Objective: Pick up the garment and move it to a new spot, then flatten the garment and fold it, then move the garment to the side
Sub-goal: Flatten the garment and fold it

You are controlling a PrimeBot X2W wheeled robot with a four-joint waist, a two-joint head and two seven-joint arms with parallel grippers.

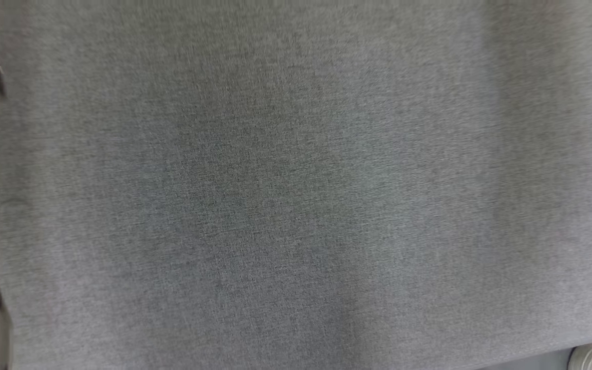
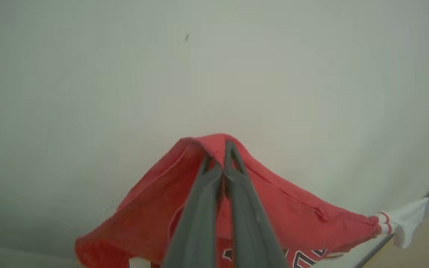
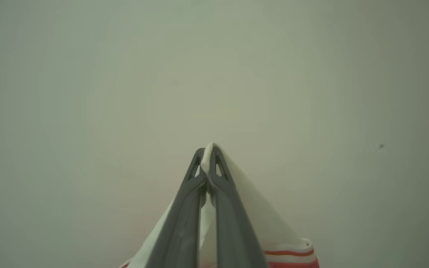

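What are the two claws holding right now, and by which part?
Both hold the garment: left claw shut on a red fabric fold, right claw shut on its white part by the red stripes.

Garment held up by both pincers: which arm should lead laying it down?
Probably left: the left pincer is shut on the red body of the garment, where most cloth hangs; the right pincer pinches only the white sleeve end.

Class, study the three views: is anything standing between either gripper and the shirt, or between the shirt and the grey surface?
Nothing visible does. The left gripper is shut on red cloth of the shirt, the right gripper on its white striped sleeve, and the blurred grey surface shows no object lying on it.
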